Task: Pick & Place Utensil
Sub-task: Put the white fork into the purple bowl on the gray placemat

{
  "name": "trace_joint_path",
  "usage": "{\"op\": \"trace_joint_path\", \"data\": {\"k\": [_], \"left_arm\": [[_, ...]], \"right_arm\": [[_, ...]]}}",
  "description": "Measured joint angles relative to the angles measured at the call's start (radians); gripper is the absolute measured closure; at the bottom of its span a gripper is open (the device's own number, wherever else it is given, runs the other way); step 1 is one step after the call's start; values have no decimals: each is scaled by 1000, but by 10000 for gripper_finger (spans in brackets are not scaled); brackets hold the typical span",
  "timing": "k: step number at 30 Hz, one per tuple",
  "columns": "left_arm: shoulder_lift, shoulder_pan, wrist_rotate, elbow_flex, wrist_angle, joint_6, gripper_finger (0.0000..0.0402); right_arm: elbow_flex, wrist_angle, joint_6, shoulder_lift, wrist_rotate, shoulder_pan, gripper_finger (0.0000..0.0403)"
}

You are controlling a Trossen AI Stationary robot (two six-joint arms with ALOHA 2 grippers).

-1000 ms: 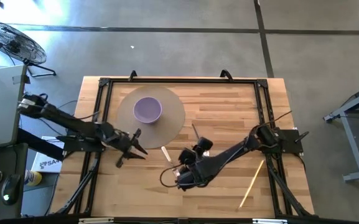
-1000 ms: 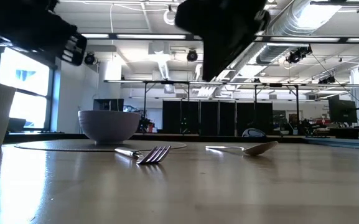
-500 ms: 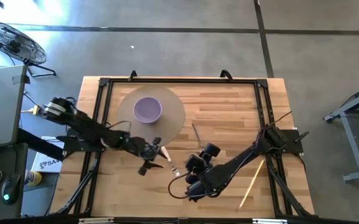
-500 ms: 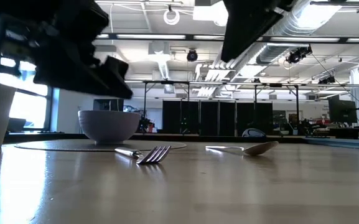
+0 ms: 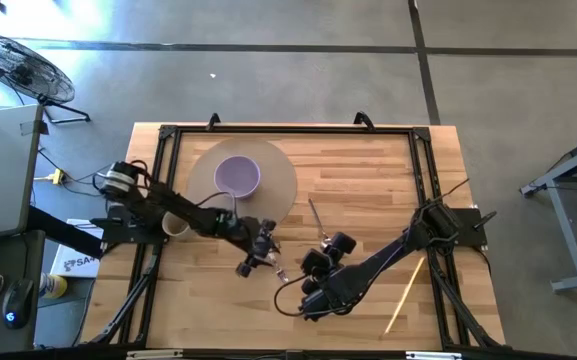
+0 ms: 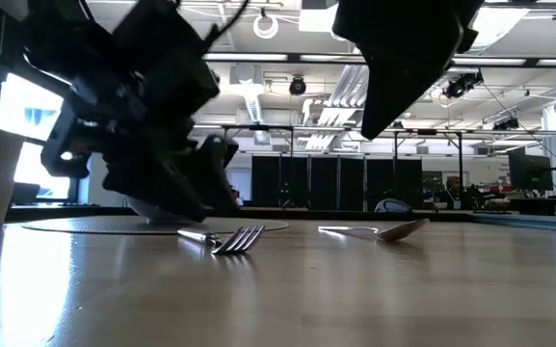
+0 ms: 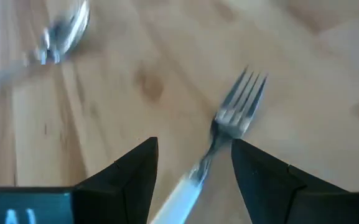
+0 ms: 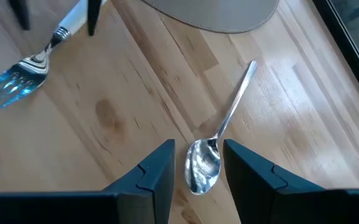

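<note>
A fork (image 5: 272, 258) with a white handle lies flat on the wooden table, beside the round grey mat (image 5: 280, 195) that carries the purple bowl (image 5: 237, 177). My left gripper (image 5: 266, 252) is open and low over the fork; in the left wrist view its fingers (image 7: 135, 171) stand on either side of the fork's handle (image 7: 182, 190), apart from it. A metal spoon (image 5: 316, 216) lies to the right of the fork. My right gripper (image 5: 308, 290) is open and hovers high near the spoon (image 8: 219, 140). The low view shows the fork (image 6: 235, 238) and spoon (image 6: 383, 231) lying flat.
A pale cup (image 5: 175, 226) stands at the table's left, under my left arm. A thin wooden stick (image 5: 405, 293) lies near the right near corner. A black frame (image 5: 288, 130) borders the table. Bare wood stretches across the far right part.
My left gripper has swung toward the table's right and come down, from beside the mat to low over the fork, and now hides the bowl in the low view. My right gripper has moved only a little. Fork and spoon have stayed put.
</note>
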Motion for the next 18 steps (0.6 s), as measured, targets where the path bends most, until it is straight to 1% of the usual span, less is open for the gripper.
{"op": "trace_joint_path", "data": {"k": [4, 9, 14, 18], "left_arm": [[1, 44, 43, -1, -79, 10, 201], [1, 36, 91, -2, -78, 37, 207], [18, 38, 77, -2, -67, 36, 220], [38, 38, 75, 1, -55, 33, 240]], "right_arm": [[0, 3, -1, 0, 8, 0, 275], [0, 10, -4, 0, 9, -6, 275], [0, 19, -6, 0, 9, -16, 274], [0, 22, -6, 0, 9, -19, 274]]}}
